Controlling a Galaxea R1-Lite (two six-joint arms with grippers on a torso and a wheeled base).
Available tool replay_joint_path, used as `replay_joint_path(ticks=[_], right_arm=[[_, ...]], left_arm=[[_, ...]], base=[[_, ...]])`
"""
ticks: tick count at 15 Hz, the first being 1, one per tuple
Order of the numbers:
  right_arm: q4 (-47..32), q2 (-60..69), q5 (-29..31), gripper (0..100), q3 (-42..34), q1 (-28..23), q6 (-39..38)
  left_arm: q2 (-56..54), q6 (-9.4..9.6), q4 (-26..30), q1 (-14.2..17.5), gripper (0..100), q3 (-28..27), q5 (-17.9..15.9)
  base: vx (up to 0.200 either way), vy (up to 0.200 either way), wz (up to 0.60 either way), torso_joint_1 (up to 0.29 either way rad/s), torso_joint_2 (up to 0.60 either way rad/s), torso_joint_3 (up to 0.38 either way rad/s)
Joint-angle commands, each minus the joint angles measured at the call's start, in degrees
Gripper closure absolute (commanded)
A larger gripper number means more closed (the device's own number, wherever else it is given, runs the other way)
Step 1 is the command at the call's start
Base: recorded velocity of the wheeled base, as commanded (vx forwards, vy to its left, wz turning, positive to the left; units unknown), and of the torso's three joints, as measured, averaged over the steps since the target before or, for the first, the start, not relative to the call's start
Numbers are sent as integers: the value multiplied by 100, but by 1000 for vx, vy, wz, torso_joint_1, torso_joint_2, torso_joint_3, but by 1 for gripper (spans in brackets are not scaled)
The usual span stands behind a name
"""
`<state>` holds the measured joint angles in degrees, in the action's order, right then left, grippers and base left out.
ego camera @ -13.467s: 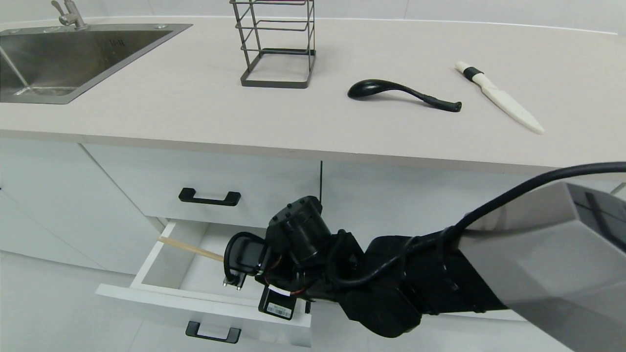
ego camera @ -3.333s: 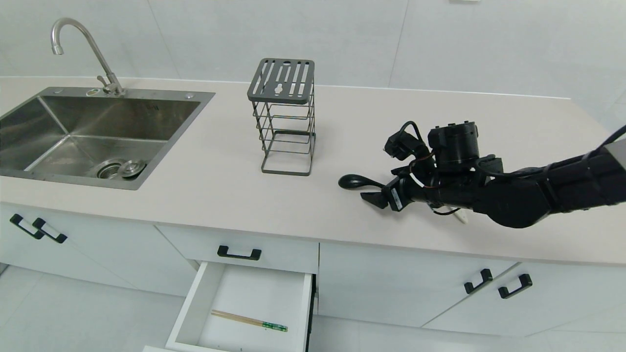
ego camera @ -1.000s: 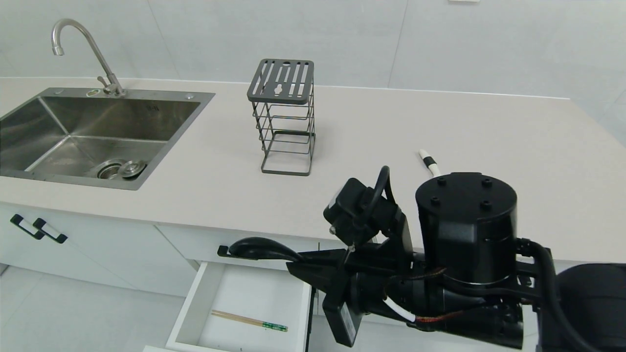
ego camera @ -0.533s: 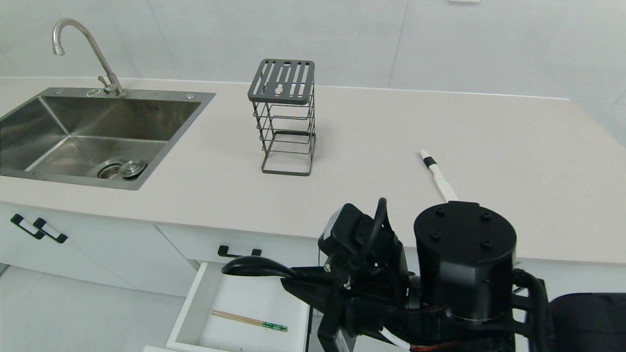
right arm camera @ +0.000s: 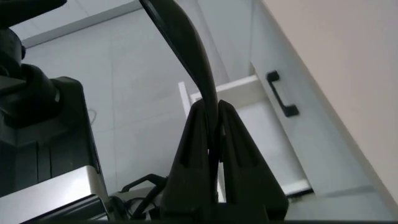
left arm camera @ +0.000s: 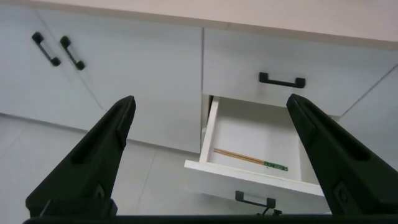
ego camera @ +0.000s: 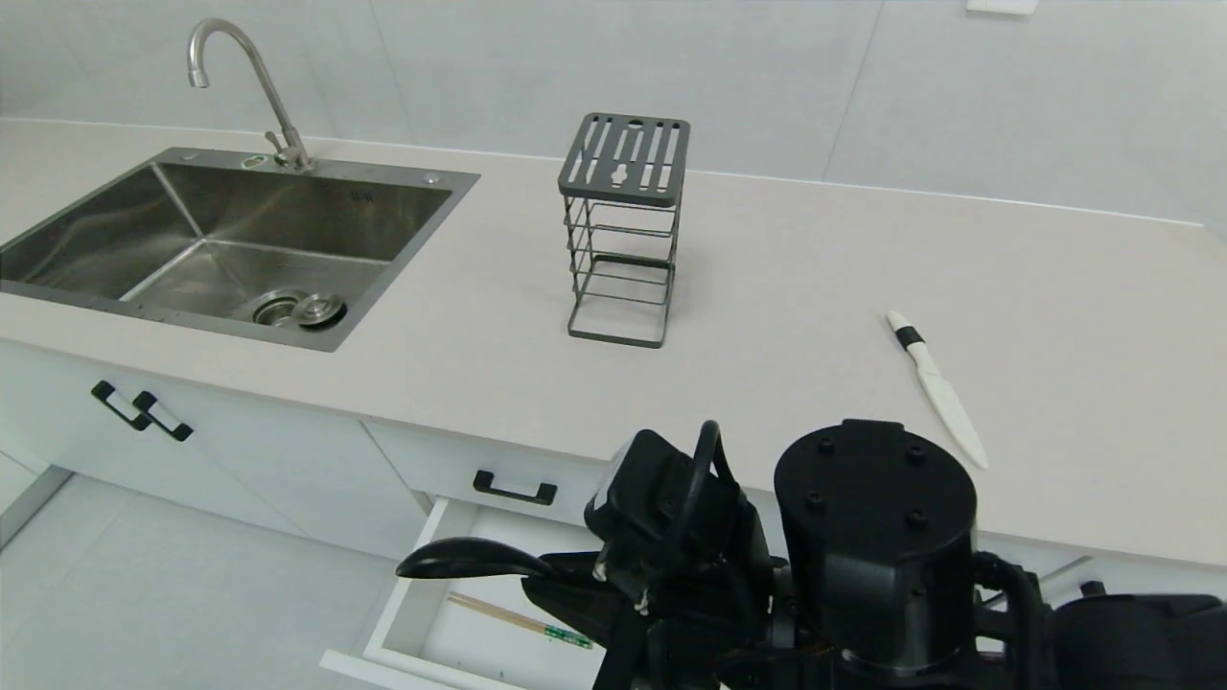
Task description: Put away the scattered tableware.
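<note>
Since the earlier frames the black ladle [ego camera: 470,559] has been lifted off the bench [ego camera: 786,287] and carried down in front of the cabinets. The head view itself has also shifted, so no move is credited to the wire rack [ego camera: 621,244]. The ladle is clamped by its handle in the closed right claw [right arm camera: 212,111], at the lower centre of the head view, its bowl pictured over the left wall of the open drawer [ego camera: 407,604]. A pair of chopsticks [ego camera: 522,621] already lies inside — that part is judged done. The ladle is not yet released, and the white knife [ego camera: 935,386] is left at the right of the bench — roughly a third seems finished. The left claw [left arm camera: 210,102] is spread wide and empty.
</note>
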<state>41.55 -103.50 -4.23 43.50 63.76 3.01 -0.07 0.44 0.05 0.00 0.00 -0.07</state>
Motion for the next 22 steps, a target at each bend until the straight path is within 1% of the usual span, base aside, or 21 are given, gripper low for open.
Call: replay_joint_path(ticks=[1, 4, 6, 8, 12, 19, 22], right_arm=[[-24, -48, -25, 100, 203, 111, -11], [-41, -399, -8, 100, 467, 93, -37], [-76, -601, 1, 100, 687, 84, -37], [-103, -742, 28, 100, 889, 93, -37], [-243, -804, 80, 100, 1064, 111, -20], [-252, -839, 63, 100, 1082, 111, -2], [-340, -927, 54, 100, 1240, 111, 7]], left_arm=[[7, 0, -5, 0, 0, 0, -1], [7, 0, -5, 0, 0, 0, -1], [7, 0, -5, 0, 0, 0, -1], [7, 0, -5, 0, 0, 0, -1], [7, 0, 4, 0, 0, 0, -1], [7, 0, -5, 0, 0, 0, -1], [7, 0, -5, 0, 0, 0, -1]], base=[[0, 0, 0, 0, 0, 0], [0, 0, 0, -19, 30, 24], [0, 0, 0, -173, 354, 198], [0, 0, 0, -224, 505, 264], [0, 0, 0, -237, 525, 288], [0, 0, 0, -218, 505, 286], [0, 0, 0, -196, 479, 290]])
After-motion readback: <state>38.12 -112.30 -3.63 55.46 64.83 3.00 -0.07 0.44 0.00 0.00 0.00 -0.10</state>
